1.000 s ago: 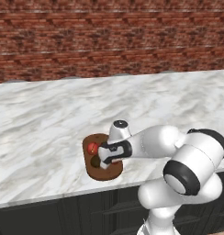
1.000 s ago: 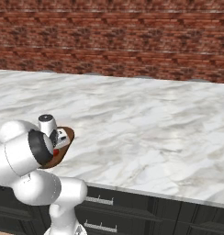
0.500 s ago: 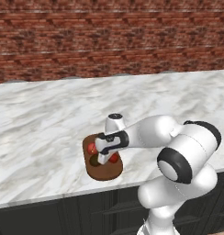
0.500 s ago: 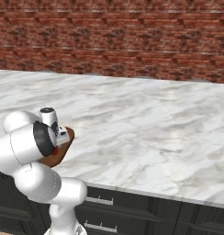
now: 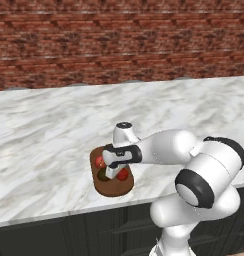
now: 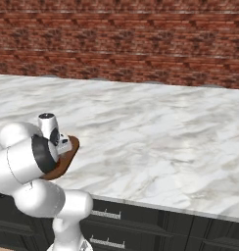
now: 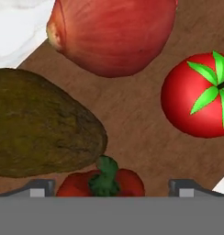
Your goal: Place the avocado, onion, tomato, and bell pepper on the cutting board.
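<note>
All four items lie on the dark brown cutting board (image 7: pixel 137 133). The pinkish-red onion (image 7: pixel 114 32) is at the top of the hand view, the bright red tomato (image 7: pixel 196 98) with its green star top at the right, and the olive-brown avocado (image 7: pixel 40 133) at the left. The red bell pepper (image 7: pixel 127 183) with its green stem rests at the bottom, between the spread fingertips (image 7: pixel 40 188). My gripper (image 7: pixel 109 189) is open just above it. In the left base view the gripper (image 5: pixel 112 172) hangs low over the cutting board (image 5: pixel 111 189).
The board sits close to the front edge of the white marble counter (image 5: pixel 49 130), with dark cabinet fronts (image 6: pixel 155 225) below. A red brick wall (image 5: pixel 119 45) runs along the back. Open marble stretches left, right and behind the board.
The jaws have opened wide and let go of the bell pepper, which now lies on the board. The hand has shifted slightly left over the board.
</note>
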Tool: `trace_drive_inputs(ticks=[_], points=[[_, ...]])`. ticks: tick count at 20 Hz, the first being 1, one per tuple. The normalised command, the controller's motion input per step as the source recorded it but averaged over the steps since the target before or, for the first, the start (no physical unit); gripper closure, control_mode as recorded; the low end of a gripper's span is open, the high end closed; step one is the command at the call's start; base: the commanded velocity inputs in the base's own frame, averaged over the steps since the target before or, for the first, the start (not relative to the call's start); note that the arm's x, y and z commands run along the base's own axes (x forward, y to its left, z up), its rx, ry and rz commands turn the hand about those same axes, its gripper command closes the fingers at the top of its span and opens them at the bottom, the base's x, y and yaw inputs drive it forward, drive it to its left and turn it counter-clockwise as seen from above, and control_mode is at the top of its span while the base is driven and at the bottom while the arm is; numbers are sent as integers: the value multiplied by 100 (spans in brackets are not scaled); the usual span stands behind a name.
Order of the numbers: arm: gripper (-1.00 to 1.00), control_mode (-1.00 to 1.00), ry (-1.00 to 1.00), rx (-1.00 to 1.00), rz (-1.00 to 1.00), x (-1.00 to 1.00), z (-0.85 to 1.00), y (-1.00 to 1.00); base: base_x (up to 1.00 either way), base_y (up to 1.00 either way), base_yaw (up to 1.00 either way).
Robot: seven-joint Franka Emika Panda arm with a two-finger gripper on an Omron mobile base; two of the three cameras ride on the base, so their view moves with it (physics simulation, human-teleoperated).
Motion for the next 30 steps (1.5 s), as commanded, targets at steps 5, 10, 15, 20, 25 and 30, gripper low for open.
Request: trace_drive_inputs(ticks=[5, 10, 15, 20, 25, 30], points=[[-100, -100, -14, -2, 0, -17, 41, 1, 0, 0, 0], [-100, -100, -19, -1, 9, -27, 58, -10, 0, 0, 0], [-100, -100, -17, 0, 0, -23, 84, 0, 0, 0, 0], [-100, -100, -7, 0, -11, -18, 100, -17, 0, 0, 0], [-100, -100, -5, 5, -20, -14, 98, -43, 0, 0, 0], [-100, -100, -5, 12, -25, -24, 89, -58, 0, 0, 0]])
